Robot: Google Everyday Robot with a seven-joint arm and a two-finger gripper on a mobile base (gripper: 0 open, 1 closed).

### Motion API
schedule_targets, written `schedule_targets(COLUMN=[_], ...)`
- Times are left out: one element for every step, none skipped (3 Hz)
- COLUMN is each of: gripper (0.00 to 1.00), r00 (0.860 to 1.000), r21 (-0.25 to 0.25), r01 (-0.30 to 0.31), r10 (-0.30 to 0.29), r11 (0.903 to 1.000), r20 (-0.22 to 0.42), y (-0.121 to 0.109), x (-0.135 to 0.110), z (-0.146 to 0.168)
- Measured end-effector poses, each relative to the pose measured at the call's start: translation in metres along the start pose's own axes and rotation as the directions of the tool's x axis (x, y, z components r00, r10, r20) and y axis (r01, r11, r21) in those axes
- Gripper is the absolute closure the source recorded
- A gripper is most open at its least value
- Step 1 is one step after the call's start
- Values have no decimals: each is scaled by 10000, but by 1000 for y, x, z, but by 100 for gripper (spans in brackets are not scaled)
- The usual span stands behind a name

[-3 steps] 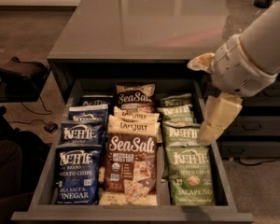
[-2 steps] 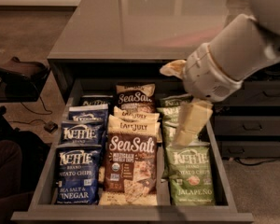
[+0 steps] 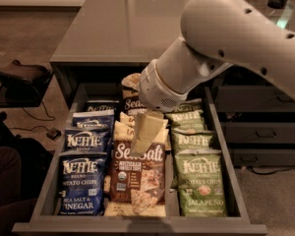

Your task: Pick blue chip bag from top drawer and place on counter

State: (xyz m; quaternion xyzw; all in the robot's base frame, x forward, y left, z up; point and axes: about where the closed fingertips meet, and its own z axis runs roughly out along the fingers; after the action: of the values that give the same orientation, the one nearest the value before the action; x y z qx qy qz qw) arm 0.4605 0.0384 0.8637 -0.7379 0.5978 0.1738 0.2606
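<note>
The open top drawer point(image 3: 137, 226) holds three rows of chip bags. Blue Kettle chip bags fill the left row, the nearest point(image 3: 82, 182) marked sea salt and vinegar, with more behind it point(image 3: 87, 141). My gripper point(image 3: 146, 134) hangs from the arm over the middle row, above the brown Sea Salt bag point(image 3: 137, 173). It is to the right of the blue bags and holds nothing that I can see. The grey counter point(image 3: 118, 28) lies behind the drawer.
Green Kettle jalapeño bags point(image 3: 200, 183) fill the right row. More closed drawers point(image 3: 258, 132) stand to the right. A dark bag point(image 3: 22, 77) and cables lie on the floor to the left. My large arm point(image 3: 226, 43) spans the upper right.
My arm has swung leftwards, carrying the gripper from over the green right row to over the brown middle row.
</note>
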Motion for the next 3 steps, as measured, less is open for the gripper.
schedule_targets(gripper=[0,0,0], r00=[9996,9987,9972], r21=[-21,-204,-650], r01=[-35,67,286], r10=[36,-56,-240], r11=[10000,9998,9975], r20=[280,513,708], y=[-16,-21,-19], x=[-20,-39,-55], z=[37,63,87])
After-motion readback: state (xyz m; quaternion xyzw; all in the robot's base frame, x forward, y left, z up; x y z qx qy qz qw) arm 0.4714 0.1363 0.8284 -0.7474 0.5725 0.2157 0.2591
